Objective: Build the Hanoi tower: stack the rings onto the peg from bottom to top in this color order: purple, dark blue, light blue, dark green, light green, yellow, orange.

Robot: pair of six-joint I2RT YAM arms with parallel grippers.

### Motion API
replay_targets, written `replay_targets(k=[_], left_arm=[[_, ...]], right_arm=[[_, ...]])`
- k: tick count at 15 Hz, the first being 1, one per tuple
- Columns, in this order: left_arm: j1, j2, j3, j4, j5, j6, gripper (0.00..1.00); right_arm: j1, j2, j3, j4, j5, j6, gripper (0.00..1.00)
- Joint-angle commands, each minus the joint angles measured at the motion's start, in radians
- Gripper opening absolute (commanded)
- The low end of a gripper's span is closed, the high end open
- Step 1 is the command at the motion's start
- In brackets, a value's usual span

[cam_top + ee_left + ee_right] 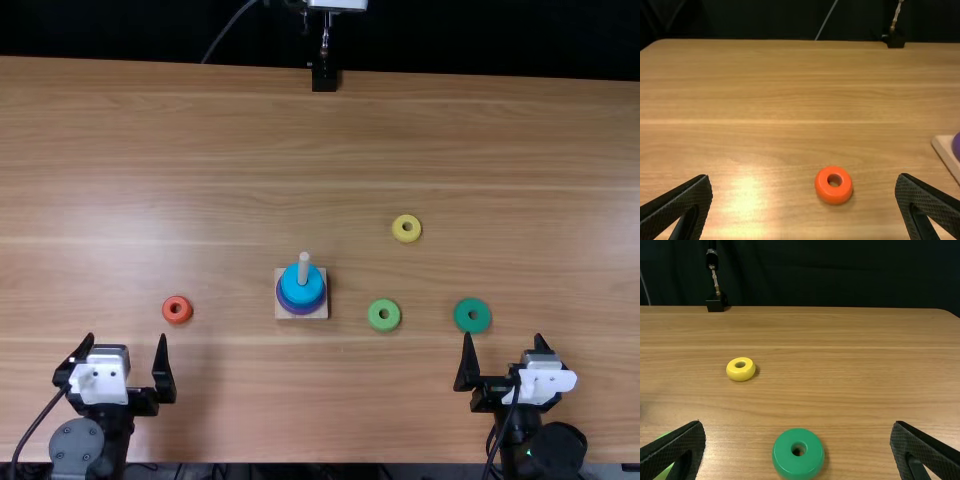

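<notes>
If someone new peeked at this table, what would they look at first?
Probably the little tower near the middle, with a bright blue ring around its pale peg. Next, maybe the orange ring alone on the left, then the yellow ring and two green rings on the right.

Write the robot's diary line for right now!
peg: light blue ring on top | table: dark green, light green, yellow, orange rings | left gripper: open | right gripper: open
</notes>
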Motion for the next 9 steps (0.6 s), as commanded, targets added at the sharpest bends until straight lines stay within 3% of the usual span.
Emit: replay_targets(k=[1,9], left_arm=[[-0.002,-0.013,-0.03,0.004,0.01,0.005,1.0],[-0.004,-0.013,-0.116,-0.02,-0.003,0.005,1.0]], right_arm=[[-0.008,-0.013,-0.062,-0.071,-0.002,-0.005,1.0],[-0.008,-0.013,-0.062,-0.071,-0.002,-0.005,1.0]])
